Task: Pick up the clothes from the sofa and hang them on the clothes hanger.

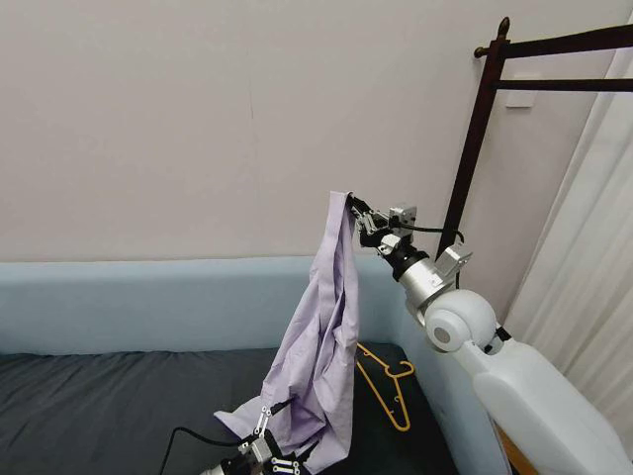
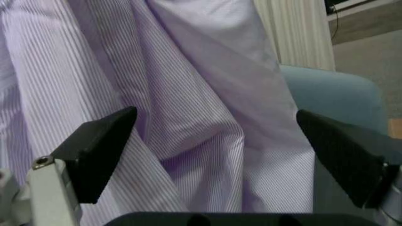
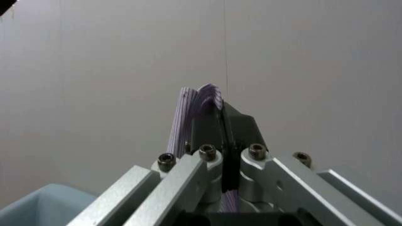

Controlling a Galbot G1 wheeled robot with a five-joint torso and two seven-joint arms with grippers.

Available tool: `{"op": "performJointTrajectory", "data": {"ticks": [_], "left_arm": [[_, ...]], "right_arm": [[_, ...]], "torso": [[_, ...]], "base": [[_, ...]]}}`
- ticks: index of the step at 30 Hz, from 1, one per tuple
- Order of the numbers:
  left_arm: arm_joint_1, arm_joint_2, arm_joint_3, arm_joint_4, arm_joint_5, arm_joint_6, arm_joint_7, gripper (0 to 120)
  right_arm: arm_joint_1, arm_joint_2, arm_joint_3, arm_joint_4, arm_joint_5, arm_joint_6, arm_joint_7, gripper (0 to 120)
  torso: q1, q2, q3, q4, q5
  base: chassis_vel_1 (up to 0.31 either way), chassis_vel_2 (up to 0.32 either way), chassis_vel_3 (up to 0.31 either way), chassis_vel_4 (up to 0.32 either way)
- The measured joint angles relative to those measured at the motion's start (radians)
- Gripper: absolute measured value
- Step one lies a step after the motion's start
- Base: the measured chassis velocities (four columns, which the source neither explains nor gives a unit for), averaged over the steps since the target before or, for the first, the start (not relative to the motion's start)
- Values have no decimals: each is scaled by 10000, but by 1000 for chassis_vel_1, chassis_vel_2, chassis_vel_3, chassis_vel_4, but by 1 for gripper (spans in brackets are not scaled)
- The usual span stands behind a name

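Observation:
A pale purple striped shirt (image 1: 329, 346) hangs in the air over the sofa, held by its top edge in my right gripper (image 1: 354, 212), which is shut on it. The right wrist view shows the fingers (image 3: 236, 129) closed, with a fold of the shirt (image 3: 188, 117) pinched between them. My left gripper (image 1: 269, 433) is low, at the shirt's bottom hem, and open. In the left wrist view its two fingertips (image 2: 100, 141) stand wide apart with the shirt (image 2: 207, 113) close in front of them. A yellow wire hanger (image 1: 386, 381) lies on the sofa seat. The dark wooden clothes rack (image 1: 475, 139) stands at the right.
The sofa has a dark grey seat (image 1: 109, 406) and a light blue back (image 1: 148, 297) and armrest (image 1: 435, 396). White curtains (image 1: 593, 237) hang at the far right beside the rack. A plain wall (image 1: 198, 119) is behind the sofa.

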Motion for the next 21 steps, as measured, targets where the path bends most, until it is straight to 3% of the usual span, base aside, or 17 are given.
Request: {"op": "performJointTrajectory", "data": {"ticks": [7,13,16,18,21], "left_arm": [[-684,-372,323,797,-44,-4,550,100],[-1158,-806,828,1359,91,185,-438,100],[-1218,-959,945,1455,225,326,-1145,94],[-1235,-1002,1063,1469,307,471,-1815,81],[-1259,-989,1114,1509,333,548,-2224,73]], "right_arm": [[35,59,-3,-6,-4,-19,27,0],[-52,97,21,0,-16,-25,38,0],[-56,89,43,13,-17,-31,37,0],[-69,78,93,18,-17,-33,38,0],[-98,76,137,18,-21,-34,36,0]], "torso": [[0,0,0,-2,0],[1,0,0,-3,1],[1,-1,0,-3,0],[1,-1,1,-3,1],[1,-1,1,-2,1]], "base": [[0,0,0,0],[0,0,0,0],[0,0,0,0],[0,0,0,0],[0,0,0,0]]}}
